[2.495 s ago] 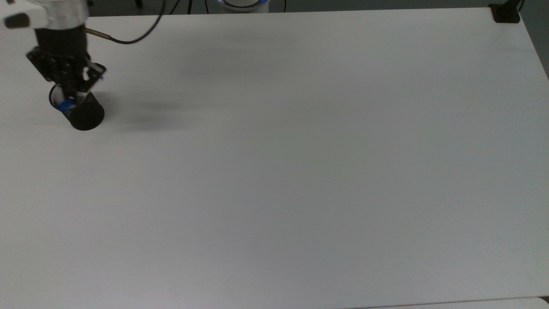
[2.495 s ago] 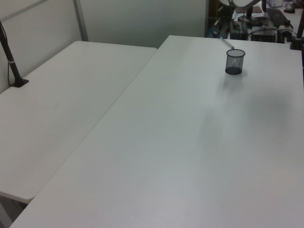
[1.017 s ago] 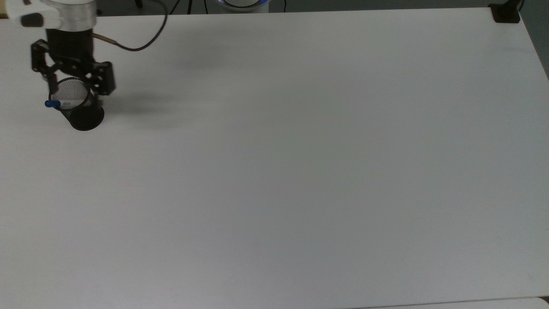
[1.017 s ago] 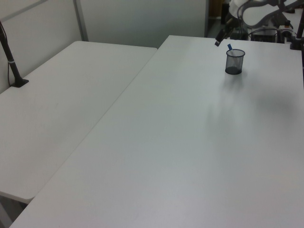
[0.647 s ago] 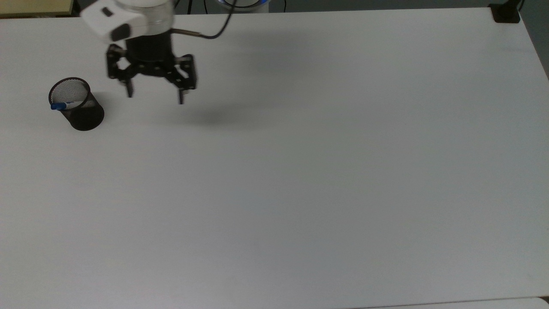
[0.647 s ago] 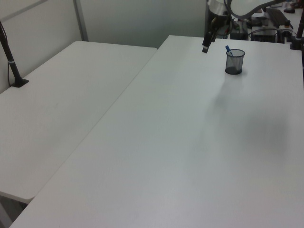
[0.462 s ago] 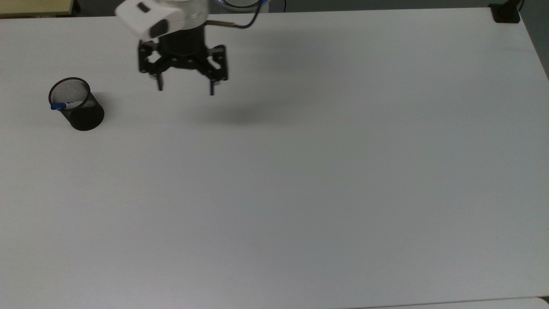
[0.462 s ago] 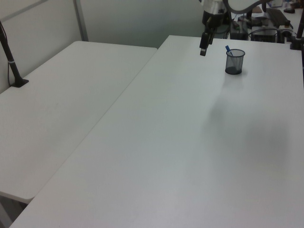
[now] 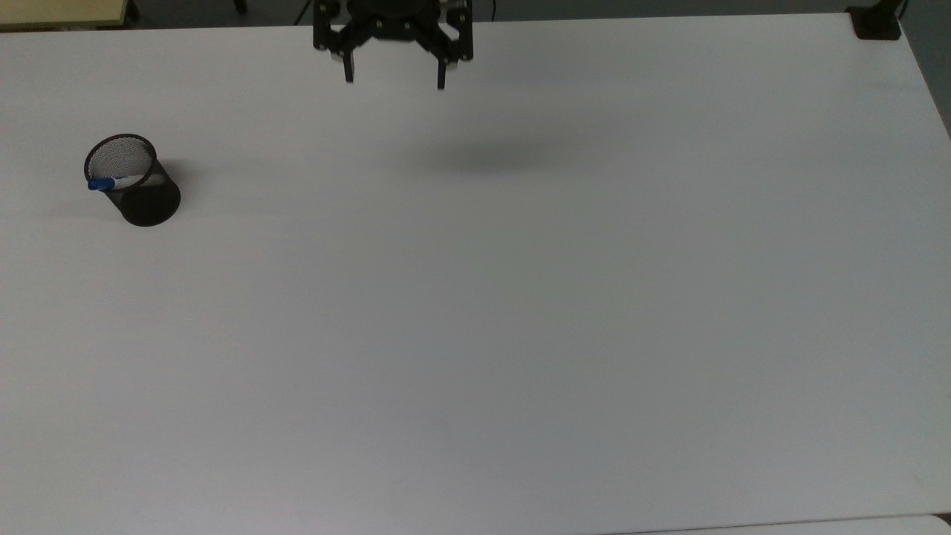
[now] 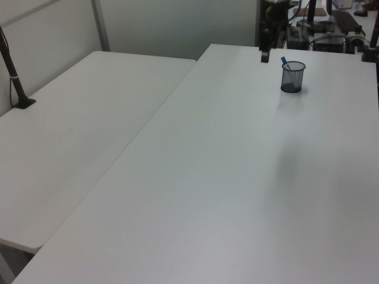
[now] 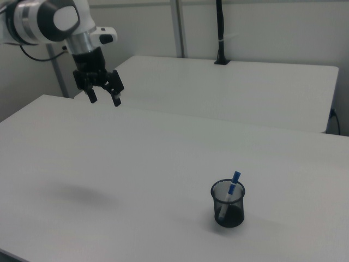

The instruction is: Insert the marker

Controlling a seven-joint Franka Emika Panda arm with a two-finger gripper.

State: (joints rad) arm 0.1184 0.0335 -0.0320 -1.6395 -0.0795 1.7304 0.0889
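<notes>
In the top view, the marker (image 9: pixel 111 182) sits inside the black mesh cup (image 9: pixel 137 189) near the top view's left edge, its blue cap poking over the rim on the top view's left; the jaws (image 9: pixel 393 76) hang well apart from it at the far edge, spread wide and holding nothing, with a soft shadow on the bare white surface below. The insertion looks done, so the main risk, as I judge it, is the leaning marker tipping the light cup if anything nudges the table (the cup stands well in from the table's edge there, with ample margin). In the left view, the jaws (image 10: pixel 264 56) hover just beside the cup (image 10: pixel 292 77) in the picture, though the other views show real separation; the marker (image 10: pixel 284 61) sticks up above the rim, and a second table (image 10: pixel 71 136) abuts on the left view's left, leaving a long seam. In the right view, the jaws (image 11: pixel 104 97) are high and open over the far corner, the marker (image 11: pixel 229 196) slants in the cup (image 11: pixel 228 203), and the wide empty tabletop between gives ample room to move; posts stand behind.
</notes>
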